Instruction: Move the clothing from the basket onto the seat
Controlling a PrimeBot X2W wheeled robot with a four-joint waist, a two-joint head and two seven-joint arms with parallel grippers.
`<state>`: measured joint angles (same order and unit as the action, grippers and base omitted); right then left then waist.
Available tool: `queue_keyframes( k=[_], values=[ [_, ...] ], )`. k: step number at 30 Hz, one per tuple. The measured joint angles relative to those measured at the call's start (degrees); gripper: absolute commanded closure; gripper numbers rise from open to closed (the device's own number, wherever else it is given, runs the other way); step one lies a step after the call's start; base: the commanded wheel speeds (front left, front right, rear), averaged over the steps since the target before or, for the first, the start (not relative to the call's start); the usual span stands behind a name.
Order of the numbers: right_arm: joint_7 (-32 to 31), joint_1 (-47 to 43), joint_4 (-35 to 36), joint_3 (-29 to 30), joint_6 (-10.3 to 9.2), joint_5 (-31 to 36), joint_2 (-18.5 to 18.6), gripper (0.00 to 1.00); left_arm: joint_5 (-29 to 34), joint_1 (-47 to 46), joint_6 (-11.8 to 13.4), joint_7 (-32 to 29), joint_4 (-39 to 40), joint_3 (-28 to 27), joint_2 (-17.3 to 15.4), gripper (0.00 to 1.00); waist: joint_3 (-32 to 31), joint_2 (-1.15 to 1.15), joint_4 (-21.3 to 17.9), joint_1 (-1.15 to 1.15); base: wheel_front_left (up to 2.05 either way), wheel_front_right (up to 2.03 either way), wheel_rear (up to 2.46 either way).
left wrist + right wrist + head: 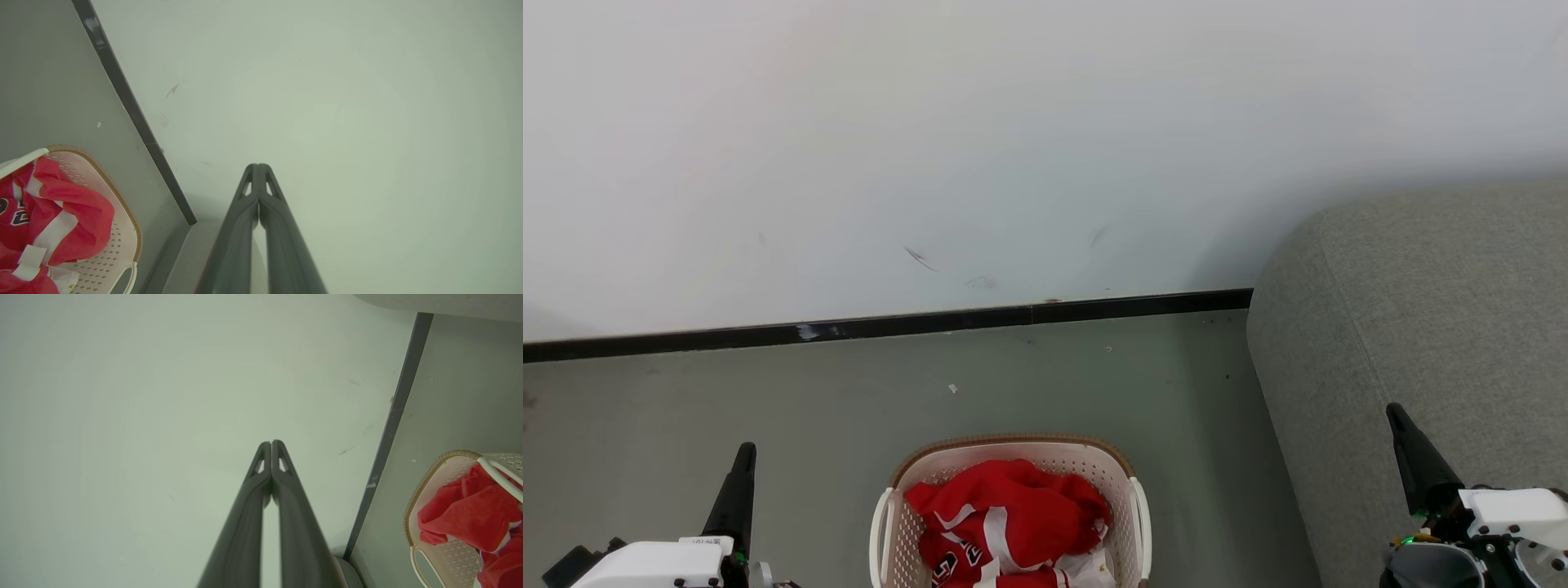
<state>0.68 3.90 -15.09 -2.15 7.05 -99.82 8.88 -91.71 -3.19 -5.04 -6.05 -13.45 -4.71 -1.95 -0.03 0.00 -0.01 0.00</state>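
Note:
Red clothing (1005,523) with white trim lies heaped in the cream basket (1013,447) at the bottom middle of the head view; dark numerals show on one piece. The clothing (61,216) and basket (122,212) also sit at the lower left of the left wrist view, and the clothing (474,514) in the basket (425,486) at the lower right of the right wrist view. The grey seat (1421,327) fills the right side. My left gripper (742,457) is shut, left of the basket. My right gripper (1398,420) is shut, in front of the seat. Both hold nothing.
A white wall (1013,147) with a black baseboard (890,325) runs behind the basket. Grey floor (768,392) lies between the wall, the basket and the seat. A small white scrap (952,389) lies on the floor beyond the basket.

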Motion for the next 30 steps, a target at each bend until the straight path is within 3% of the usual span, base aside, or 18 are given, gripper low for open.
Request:
queue_keyframes(
  k=[11,12,19,30],
  values=[
    [0.0,0.0,0.0,-0.01,0.0,0.0,0.0,1.0,0.0,0.0,0.0,0.0,0.0,0.0,0.0,1.0,0.0,0.0,0.0,0.0,0.0,0.0,0.0],
    [0.0,0.0,0.0,-0.01,0.01,0.0,0.0,0.0,0.0,0.0,0.0,0.0,0.0,0.0,0.0,0.0,0.0,0.0,0.0,0.0,0.0,0.0,0.0],
    [-0.01,-3.7,-2.99,-0.99,-0.08,0.1,-2.43,0.0,0.04,3.04,0.11,0.09,-3.36,0.67,1.88,0.0,0.01,0.0,-0.01,0.0,0.0,0.0,0.0],
    [1.34,-3.59,-2.48,-1.92,-0.07,3.88,-2.49,0.0,2.54,3.03,0.1,2.22,-2.98,2.15,1.76,0.0,-0.02,0.0,0.0,0.0,0.0,0.0,0.0]
  ],
)
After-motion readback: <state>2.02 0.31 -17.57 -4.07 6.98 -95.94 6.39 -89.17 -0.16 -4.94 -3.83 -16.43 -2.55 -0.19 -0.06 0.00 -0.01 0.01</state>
